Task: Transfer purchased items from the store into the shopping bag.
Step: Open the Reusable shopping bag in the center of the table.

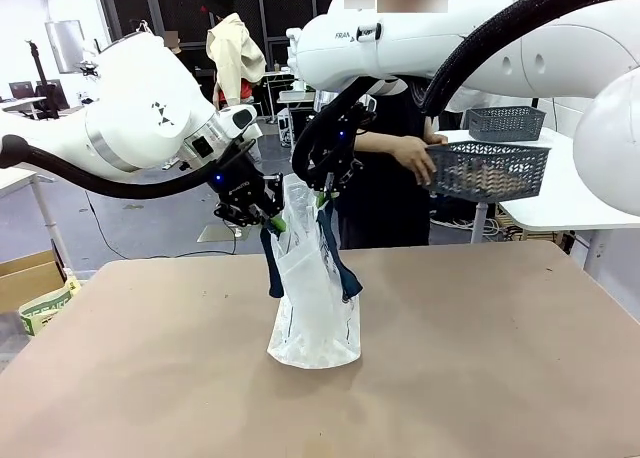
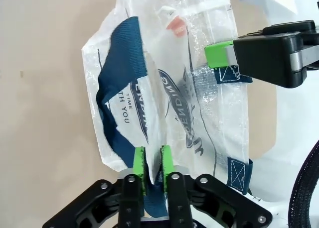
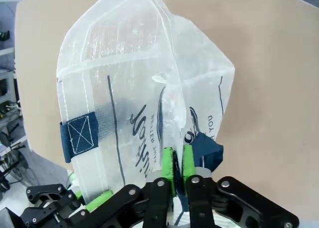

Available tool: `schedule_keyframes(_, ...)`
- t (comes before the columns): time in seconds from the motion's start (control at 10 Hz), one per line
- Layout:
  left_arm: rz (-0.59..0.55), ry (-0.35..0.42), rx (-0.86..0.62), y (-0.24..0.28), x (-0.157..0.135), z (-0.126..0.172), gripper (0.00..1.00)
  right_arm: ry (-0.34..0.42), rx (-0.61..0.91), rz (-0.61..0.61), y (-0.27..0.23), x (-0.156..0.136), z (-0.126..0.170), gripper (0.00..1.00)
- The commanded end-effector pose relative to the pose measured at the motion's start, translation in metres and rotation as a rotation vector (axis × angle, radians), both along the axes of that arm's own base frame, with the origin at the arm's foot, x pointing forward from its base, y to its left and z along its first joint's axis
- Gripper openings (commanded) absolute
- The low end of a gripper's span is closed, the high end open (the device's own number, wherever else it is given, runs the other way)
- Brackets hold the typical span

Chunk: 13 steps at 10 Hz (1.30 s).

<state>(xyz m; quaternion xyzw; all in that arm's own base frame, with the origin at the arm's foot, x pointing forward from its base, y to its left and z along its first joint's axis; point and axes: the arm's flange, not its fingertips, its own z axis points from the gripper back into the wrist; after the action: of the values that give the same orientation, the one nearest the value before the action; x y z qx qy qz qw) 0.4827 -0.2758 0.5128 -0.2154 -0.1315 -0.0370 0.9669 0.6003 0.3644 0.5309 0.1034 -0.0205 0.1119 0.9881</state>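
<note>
- Over the middle of the brown worktop [image 1: 150, 378] we see the shopping bag [image 1: 315, 308] standing upright, its base on the surface and its top rim held up from two sides.
- Our left fingers [image 1: 273, 221] come in from the left and are pinched almost together on the near-left part of the rim. In the left wrist view their green pads [image 2: 139, 161] clamp clear plastic and a navy strap [image 2: 122, 78] between them.
- Our right fingers [image 1: 320, 196] reach down from above onto the opposite part of the rim. In the right wrist view they leave only a narrow gap, filled by plastic and a fold of navy strap.
- A navy oval logo [image 2: 174, 108] with dark lettering shows through the bag's translucent wall.
- Across the worktop, a person's hand [image 1: 410, 158] holds the dark grey basket [image 1: 490, 170] in the air, to the right of the bag, higher than it and apart from it.
- Some tan goods [image 1: 490, 181] show through the basket's openwork side; we cannot tell them apart.
- Behind it, a second basket [image 1: 505, 123] sits on a white table [image 1: 570, 203].
</note>
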Motion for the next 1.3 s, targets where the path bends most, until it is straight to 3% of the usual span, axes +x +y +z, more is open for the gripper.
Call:
schedule_keyframes(0.0,-0.006,-0.01,-0.018,0.004,0.001,-0.002,0.0,0.002,0.002,0.02,-0.004,-0.008,0.002,0.0)
schedule_keyframes(0.4,-0.07,-0.033,0.107,0.038,-0.006,0.002,0.0,-0.035,-0.147,0.232,-0.027,-0.021,0.026,0.0)
schedule_keyframes(0.6,-0.118,-0.072,0.234,0.062,-0.009,0.001,0.0,-0.029,-0.23,0.293,-0.054,-0.011,0.027,0.0)
schedule_keyframes(0.9,-0.279,-0.105,0.238,0.096,-0.009,-0.003,0.0,-0.008,-0.198,0.426,-0.099,0.016,0.025,0.0)
schedule_keyframes(1.2,-0.399,-0.135,0.313,0.104,-0.009,-0.026,0.0,-0.063,-0.138,0.561,-0.112,0.024,0.037,0.0)
